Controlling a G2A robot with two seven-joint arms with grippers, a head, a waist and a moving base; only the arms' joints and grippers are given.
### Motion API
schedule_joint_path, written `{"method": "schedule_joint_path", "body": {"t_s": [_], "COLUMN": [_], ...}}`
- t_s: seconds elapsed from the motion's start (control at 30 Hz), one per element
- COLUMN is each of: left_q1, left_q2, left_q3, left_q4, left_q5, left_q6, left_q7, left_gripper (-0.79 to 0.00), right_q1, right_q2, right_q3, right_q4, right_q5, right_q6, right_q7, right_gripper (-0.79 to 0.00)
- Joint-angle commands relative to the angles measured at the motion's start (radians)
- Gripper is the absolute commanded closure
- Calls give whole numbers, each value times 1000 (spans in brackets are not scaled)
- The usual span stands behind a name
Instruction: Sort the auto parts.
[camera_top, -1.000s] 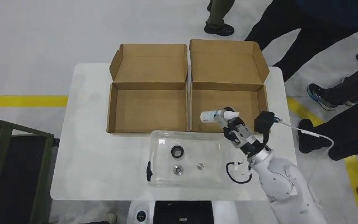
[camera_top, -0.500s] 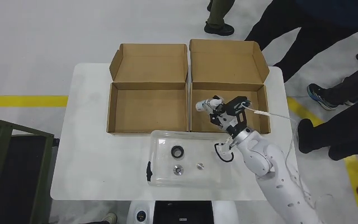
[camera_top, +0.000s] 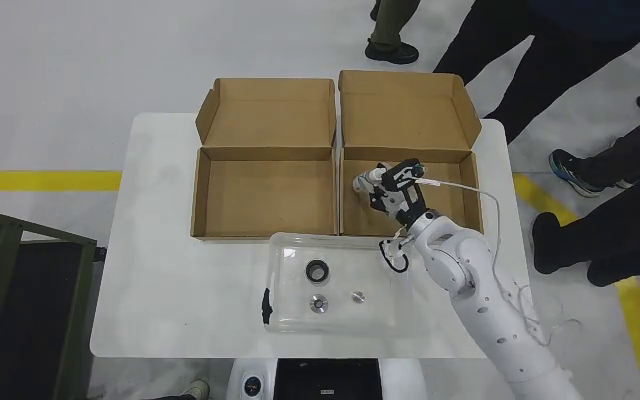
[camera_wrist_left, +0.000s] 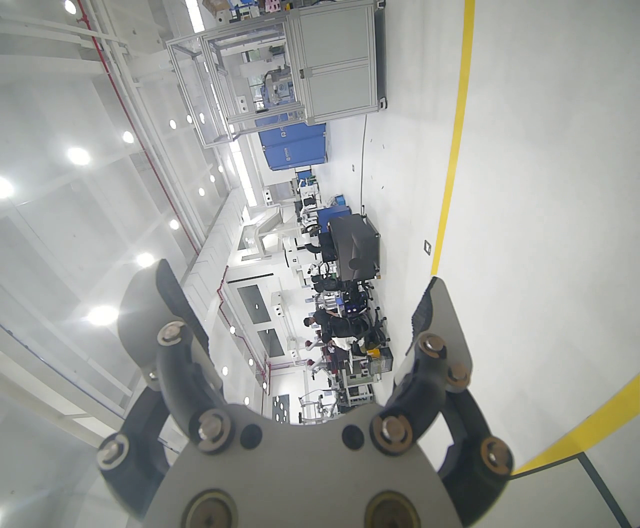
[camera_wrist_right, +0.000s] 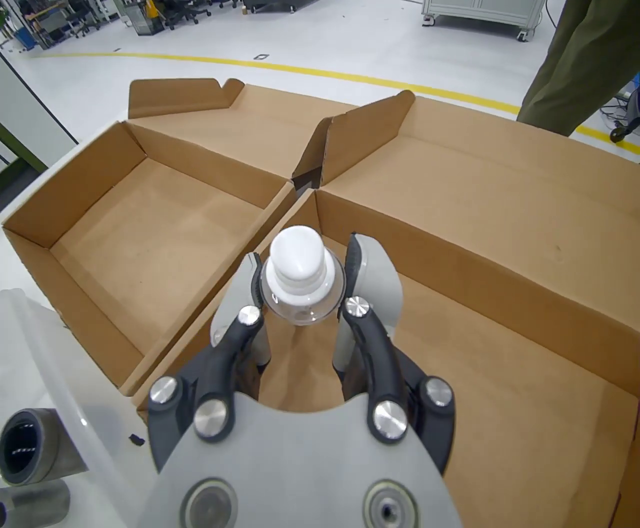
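My right gripper (camera_wrist_right: 302, 272) is shut on a white part with a clear round base (camera_wrist_right: 300, 280), holding it well above the floor of the right cardboard box (camera_wrist_right: 500, 320), near that box's left wall. From above, the right gripper (camera_top: 372, 185) and the white part (camera_top: 366, 181) sit over the right box (camera_top: 455, 200). The left box (camera_top: 265, 195) stands beside it. A clear tray (camera_top: 290, 250) holds a black ring (camera_top: 318, 270) and two small metal parts (camera_top: 318, 303) (camera_top: 358, 296). My left gripper (camera_wrist_left: 305, 310) is open, pointing out at the hall.
Both boxes have their lids (camera_top: 400, 105) folded back toward the far table edge. People's legs (camera_top: 520, 60) stand beyond the table's far right corner. A white table (camera_top: 160, 250) carries everything, with bare surface to the left of the tray.
The right arm has swung left and away from me, carrying the white part from above the right box's near part to over the right box's left side.
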Motion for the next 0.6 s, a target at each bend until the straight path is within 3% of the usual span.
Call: {"method": "schedule_joint_path", "body": {"t_s": [0.0,0.03,0.2,0.27,0.3,0.57], "left_q1": [0,0,0,0,0,0], "left_q2": [0,0,0,0,0,0], "left_q3": [0,0,0,0,0,0], "left_q4": [0,0,0,0,0,0], "left_q5": [0,0,0,0,0,0], "left_q6": [0,0,0,0,0,0], "left_q7": [0,0,0,0,0,0], "left_gripper": [-785,-785,-785,-785,-785,-785], "right_q1": [8,12,24,25,25,0], "right_q2": [-3,-4,-9,-11,-12,-11], "right_q3": [-9,-13,-25,-25,-24,12], "right_q4": [14,20,35,38,38,-6], "right_q5": [-9,-16,-37,-40,-41,-23], "right_q6": [3,6,10,11,12,8], "right_q7": [7,10,16,17,17,-5], "right_gripper": [-80,-163,-388,-730,-785,-785]}}
